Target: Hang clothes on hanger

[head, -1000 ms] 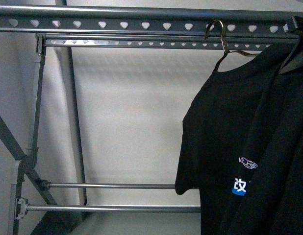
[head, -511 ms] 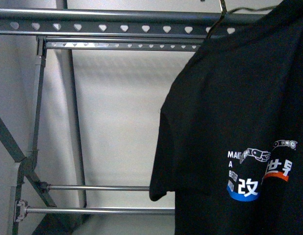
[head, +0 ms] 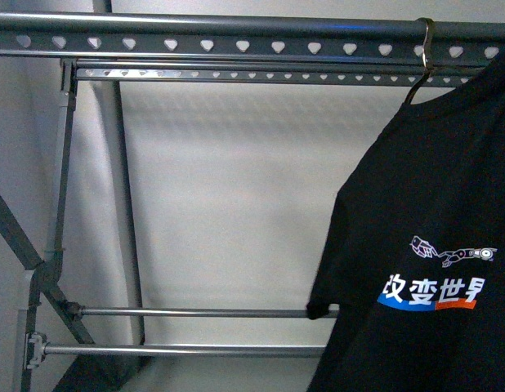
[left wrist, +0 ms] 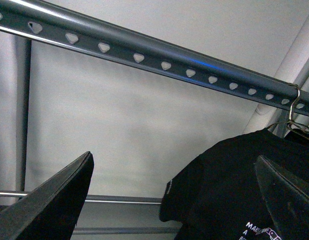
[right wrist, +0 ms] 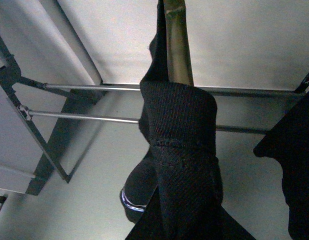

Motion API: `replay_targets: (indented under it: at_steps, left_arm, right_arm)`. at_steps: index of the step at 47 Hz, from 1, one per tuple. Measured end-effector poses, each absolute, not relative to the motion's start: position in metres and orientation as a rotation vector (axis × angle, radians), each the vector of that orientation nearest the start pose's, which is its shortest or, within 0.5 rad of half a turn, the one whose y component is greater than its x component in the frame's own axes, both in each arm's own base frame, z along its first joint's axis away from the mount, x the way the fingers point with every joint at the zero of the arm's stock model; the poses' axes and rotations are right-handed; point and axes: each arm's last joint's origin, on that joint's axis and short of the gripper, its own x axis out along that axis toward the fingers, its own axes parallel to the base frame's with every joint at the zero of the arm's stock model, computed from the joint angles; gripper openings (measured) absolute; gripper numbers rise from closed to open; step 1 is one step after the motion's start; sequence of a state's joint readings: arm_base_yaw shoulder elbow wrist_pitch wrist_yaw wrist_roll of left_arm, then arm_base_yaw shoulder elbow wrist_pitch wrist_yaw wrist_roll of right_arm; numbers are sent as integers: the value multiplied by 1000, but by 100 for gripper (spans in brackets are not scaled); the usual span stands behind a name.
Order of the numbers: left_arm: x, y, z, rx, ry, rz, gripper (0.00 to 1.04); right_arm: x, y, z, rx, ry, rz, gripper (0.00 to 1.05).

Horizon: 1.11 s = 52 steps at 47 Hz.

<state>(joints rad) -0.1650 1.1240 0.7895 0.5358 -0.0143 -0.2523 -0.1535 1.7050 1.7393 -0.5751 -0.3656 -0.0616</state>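
Front view. The grey metal hanger (head: pixel 203 39) spans the frame; its long top rail carries a row of heart-shaped holes, and a second, thinner punched rail runs just below and behind it. A wire hook (head: pixel 422 51) loops over the top rail near the rail's right end. From this hook hangs the black T-shirt (head: pixel 424 245), below the rail and filling the lower right of the frame. Its chest print (head: pixel 432 291) shows white Chinese characters underlined in blue and red, with a small white graphic above. The shirt's sleeve hem ends in front of the upper of two thin horizontal bars (head: pixel 195 311) low on the rack. Neither arm appears in this view.

Left wrist view. The left gripper (left wrist: pixel 179 200) shows two dark fingers (left wrist: pixel 54 205) set wide apart with nothing between them. Beyond them lies the punched rail, with the hook over it and the shirt hanging beneath.

Right wrist view. Ribbed black fabric of the shirt (right wrist: pixel 182 150) is bunched over a brass-coloured hanger arm (right wrist: pixel 177 45), close to the lens. The low bars of the rack run behind. The right gripper's fingers cannot be made out, so its state cannot be told.
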Motion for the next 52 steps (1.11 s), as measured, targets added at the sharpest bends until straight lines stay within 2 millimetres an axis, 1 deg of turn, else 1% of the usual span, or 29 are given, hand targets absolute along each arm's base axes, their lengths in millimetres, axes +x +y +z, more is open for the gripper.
replay_targets:
  at_steps: [5,7,11,14,18,20,22,23,25,26,27,28,30,32,33,35,39,41,42,47,48,49,52]
  left_arm:
    - [249,-40,337,-265,-183,-177,98]
    - [249,-40,337,-263,-183,-178,98]
    - [249,-40,336,-256,-173,-193,98]
    - [249,-41,334,-250,-144,-210,98]
    - [249,-44,328,-242,-83,-246,98]
    - [250,-45,325,-240,-52,-260,98]
    - [251,-46,324,-240,-43,-265,98]
    - [251,-46,324,-240,-43,-265,98]
    - [251,-46,324,-240,-42,-265,98]
    - [250,-47,323,-212,-34,-216,95]
    - [248,-45,320,-182,-16,-150,90]
    - [245,-43,315,-137,-12,-77,85]
    - [238,-39,305,-88,-7,-24,76]
    - [233,-37,299,-72,-9,-18,70]
    - [230,-35,295,-61,-11,-15,67]
    - [223,-32,286,-44,-10,-10,60]
    - [212,-26,268,-24,-2,-6,45]
    - [204,-22,256,-18,6,1,35]
    - [201,-21,252,-16,7,2,31]
    - [184,-16,232,-9,4,-6,4]
    - [181,-14,228,-8,6,-6,3]
    - [178,-14,224,-6,7,-7,4]
    - [171,-10,216,-5,9,-14,4]
  right_arm:
    - [381,-41,379,73,517,218,4]
    - [381,-38,378,69,511,222,4]
    - [376,-29,369,62,510,231,4]
    - [373,-24,360,58,512,223,11]
    - [363,-18,347,30,489,177,25]
    - [353,-17,341,11,440,135,34]
    - [335,-17,336,-11,355,97,44]
    - [327,-18,335,-15,320,84,48]
    - [300,-20,335,-33,212,44,58]
    - [286,-20,335,-38,172,35,63]
    - [276,-21,335,-41,150,29,69]
    - [270,-20,337,-42,132,26,74]
    - [264,-20,342,-45,109,24,83]
    - [263,-20,343,-45,98,21,87]
    - [262,-20,342,-38,74,14,86]
    - [261,-20,335,-32,26,-3,79]
    - [252,-17,309,-21,-1,-4,65]
    - [242,-14,291,-17,4,0,54]
    - [238,-14,286,-17,5,2,51]
    - [213,-4,259,-13,-8,-18,24]
    - [209,-3,253,-13,-6,-12,19]
    - [205,-2,248,-13,-2,-7,14]
    - [196,0,236,-13,6,1,2]
